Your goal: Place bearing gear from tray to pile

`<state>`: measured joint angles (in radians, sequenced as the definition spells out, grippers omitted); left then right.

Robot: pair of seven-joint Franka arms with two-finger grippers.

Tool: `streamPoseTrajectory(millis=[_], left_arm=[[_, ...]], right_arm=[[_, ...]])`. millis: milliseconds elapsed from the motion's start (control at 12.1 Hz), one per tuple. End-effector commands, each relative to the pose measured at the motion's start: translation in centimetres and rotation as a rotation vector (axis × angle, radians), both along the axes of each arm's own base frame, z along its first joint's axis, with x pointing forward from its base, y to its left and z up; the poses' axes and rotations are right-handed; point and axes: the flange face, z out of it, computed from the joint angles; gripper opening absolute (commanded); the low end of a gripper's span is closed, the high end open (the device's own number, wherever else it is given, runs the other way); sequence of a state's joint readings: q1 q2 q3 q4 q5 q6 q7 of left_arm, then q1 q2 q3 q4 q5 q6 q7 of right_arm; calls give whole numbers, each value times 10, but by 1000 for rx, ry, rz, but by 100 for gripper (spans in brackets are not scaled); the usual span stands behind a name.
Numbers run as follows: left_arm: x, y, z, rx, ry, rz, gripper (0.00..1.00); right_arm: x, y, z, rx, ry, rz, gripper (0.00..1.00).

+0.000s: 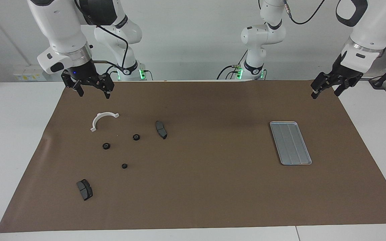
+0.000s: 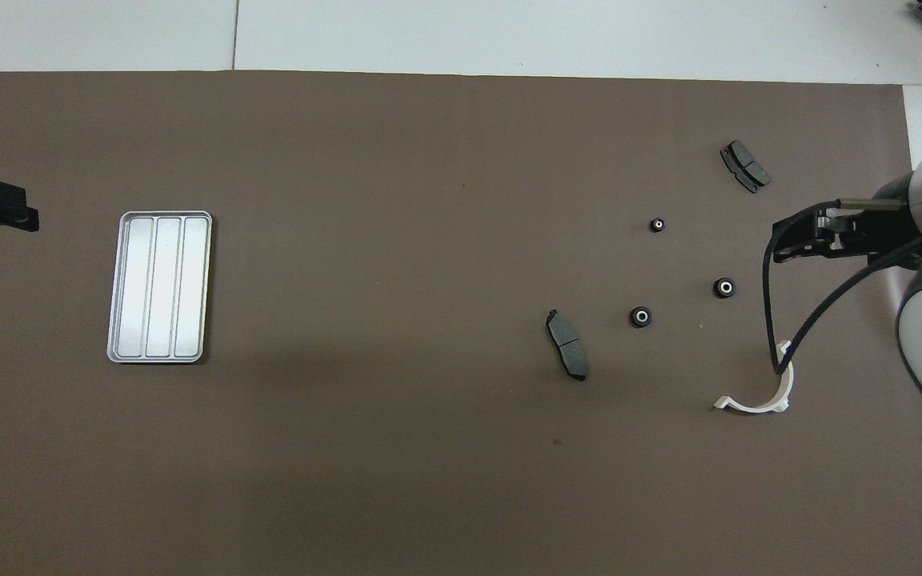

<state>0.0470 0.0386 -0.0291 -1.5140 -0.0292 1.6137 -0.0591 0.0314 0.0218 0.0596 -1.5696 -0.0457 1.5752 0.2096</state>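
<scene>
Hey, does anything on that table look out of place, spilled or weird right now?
Nothing is spilled or broken. The tray holds nothing, and three small bearing gears lie on the brown mat among the white half-ring bracket and two dark pads. Both grippers hang open over the mat's edge nearest the robots.

Both arms hang raised: left gripper [image 1: 325, 90] open over the tabletop's corner, right gripper [image 1: 91, 90] open too, over its own end.
</scene>
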Motion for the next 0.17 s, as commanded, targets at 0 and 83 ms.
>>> streamPoseTrajectory(millis=[0, 83], left_arm=[[1, 3, 4, 15, -9, -6, 100], [0, 3, 5, 15, -11, -6, 100]], right_arm=[[-2, -1, 0, 27, -2, -17, 100], [-2, -2, 0, 27, -3, -15, 100]])
